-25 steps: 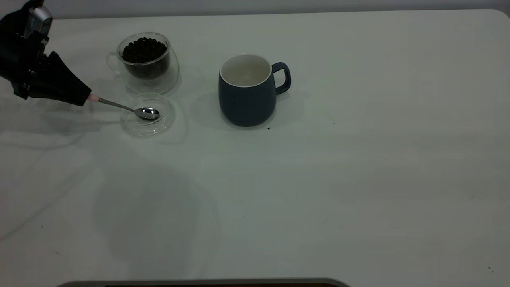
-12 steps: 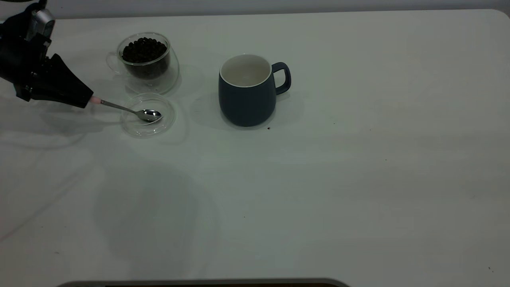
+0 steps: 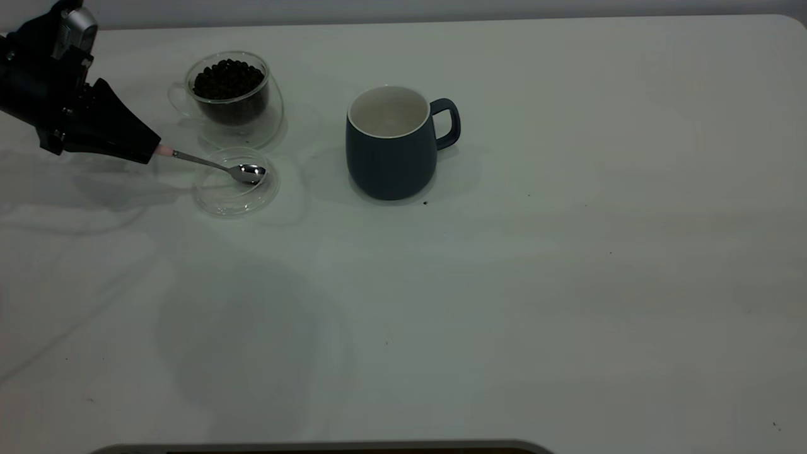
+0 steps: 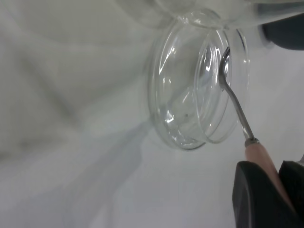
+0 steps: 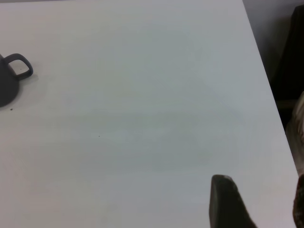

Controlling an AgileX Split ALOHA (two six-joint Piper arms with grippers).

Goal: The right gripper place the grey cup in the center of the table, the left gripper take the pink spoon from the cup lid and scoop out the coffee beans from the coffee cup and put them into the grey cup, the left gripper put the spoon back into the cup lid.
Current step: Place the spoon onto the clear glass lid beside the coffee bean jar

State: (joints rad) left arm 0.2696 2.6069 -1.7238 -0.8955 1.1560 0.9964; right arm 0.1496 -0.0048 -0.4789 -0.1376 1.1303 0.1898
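My left gripper (image 3: 151,151) at the far left of the table (image 3: 567,284) is shut on the pink spoon's handle (image 4: 260,156). The pink spoon (image 3: 251,171) reaches out with its metal bowl over the clear cup lid (image 3: 220,197), near the lid's right side. Just behind the lid stands the glass coffee cup (image 3: 234,116), heaped with coffee beans (image 3: 227,79). The grey cup (image 3: 391,157) stands upright near the table's centre, handle to the right, its inside white. The right gripper (image 5: 261,190) shows only in the right wrist view, open over bare table, far from the grey cup (image 5: 7,80).
A few dark specks lie on the table, one just in front of the grey cup (image 3: 425,203). The table's right edge (image 5: 266,85) runs near the right gripper. A dark strip (image 3: 315,449) runs along the front edge.
My left gripper has moved right and slightly up with the spoon. The spoon's bowl has shifted from the lid's middle toward its right side.
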